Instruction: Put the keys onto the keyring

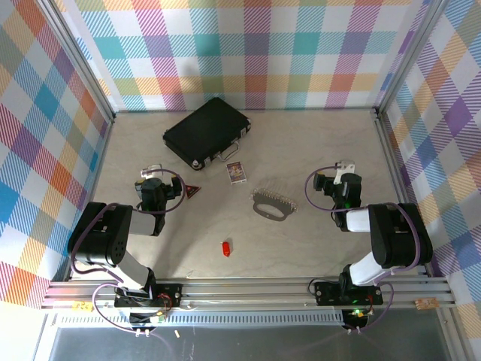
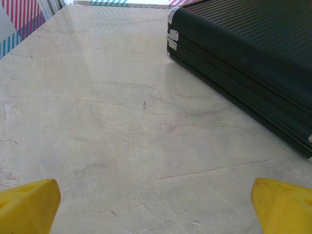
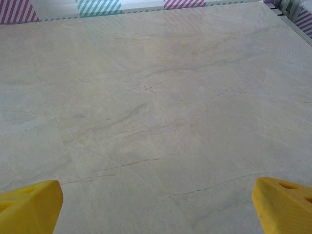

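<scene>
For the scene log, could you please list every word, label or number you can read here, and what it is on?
No text can be read.
The small printed card: print too small to read.
The dark red triangle: mark too small to read.
The black case: no label seen.

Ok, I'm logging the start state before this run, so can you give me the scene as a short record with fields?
red key: lying on the table near the arm bases, untouched
keyring: flat at mid-table, apart from the red key
left gripper: open, holding nothing, black case ahead
right gripper: open, holding nothing, above bare table
other items: dark red triangle, small card
task status: red key not yet on the keyring
</scene>
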